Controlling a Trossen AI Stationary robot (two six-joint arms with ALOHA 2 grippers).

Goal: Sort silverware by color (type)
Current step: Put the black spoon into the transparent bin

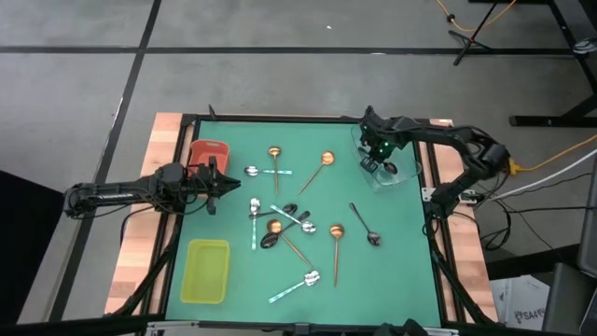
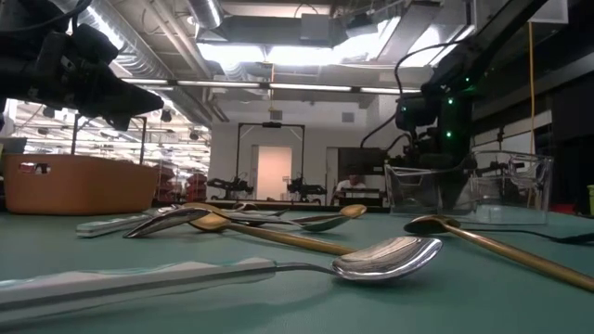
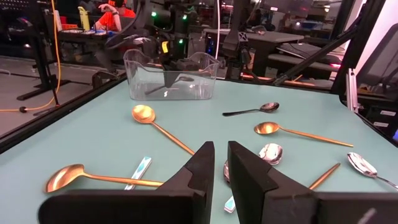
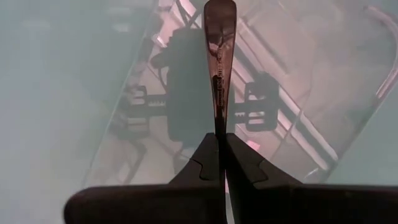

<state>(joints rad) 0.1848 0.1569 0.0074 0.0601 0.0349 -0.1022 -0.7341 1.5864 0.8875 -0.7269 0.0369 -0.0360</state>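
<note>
A green mat (image 1: 392, 271) covers the tabletop, with spoons (image 1: 280, 219) strewn mid-table. The right gripper (image 1: 377, 163) pinches a dark spoon (image 4: 219, 62) over the clear tray (image 1: 396, 177) at the far right corner. The left gripper (image 1: 216, 184), fingers nearly together and empty, hovers beside the red tray (image 1: 210, 151); workbenches fill the room behind.

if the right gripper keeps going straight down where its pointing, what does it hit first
Probably the floor of the clear tray: the right gripper, shut on a dark spoon, points straight down into it. How far above is unclear.

The high view looks straight down on the whole table (image 1: 392, 280), the low view looks level across it from its surface, and each wrist view looks past its own fingers, all sharing the clear tray (image 1: 390, 168).
</note>
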